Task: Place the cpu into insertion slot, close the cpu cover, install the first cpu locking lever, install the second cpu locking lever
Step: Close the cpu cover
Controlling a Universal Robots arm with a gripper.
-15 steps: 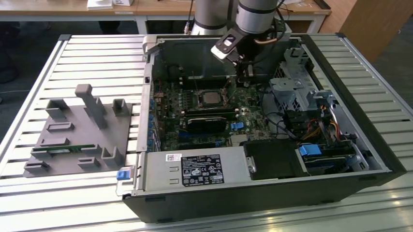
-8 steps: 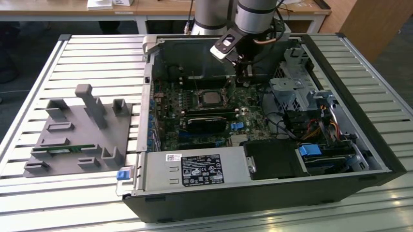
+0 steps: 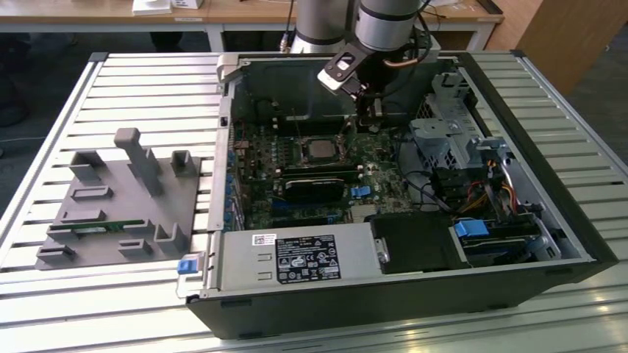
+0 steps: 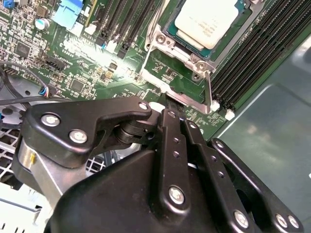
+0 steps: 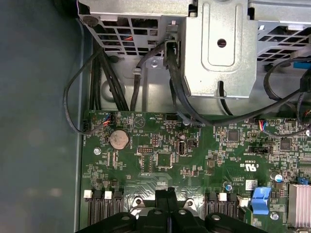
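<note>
Gripper [image 4: 170, 104] is held low over the board [image 5: 194, 165]. Its fingers [image 5: 162, 199] are pressed together w/ nothing visible between them, tips just beside a corner of the cover [image 4: 160, 42].

Risks, as judged:
- W/ tips that close, small parts soldered beside the socket [image 3: 300, 150] can be scraped or knocked off by any careless drive down or sideways.
- The lever [image 4: 209, 87], a thin springy steel rod standing at the cover's edge, can slip off smooth fingers & snap back. If it is missed or bent, the cover is left unclamped.
- A push on a cover not lying flat can be passed to the chip [image 4: 206, 22] & the fine contacts under it.

Whether the lever is touched can't be told.

Materials, near to far:
- Fingers are matte black flat linked bars, fixed w/ bright screws.
- Cover is thin stamped bright metal, a square frame w/ a window.
- Chip, seated in the socket well in from the board's edges, is flat, square & dull silver, w/ rounded corners.
- Board is green & densely studded.
- Beyond its edge, the drive cage [image 5: 218, 43] is folded grey sheet steel.
- Cables [image 5: 176, 87] are soft, black & looped.
</note>
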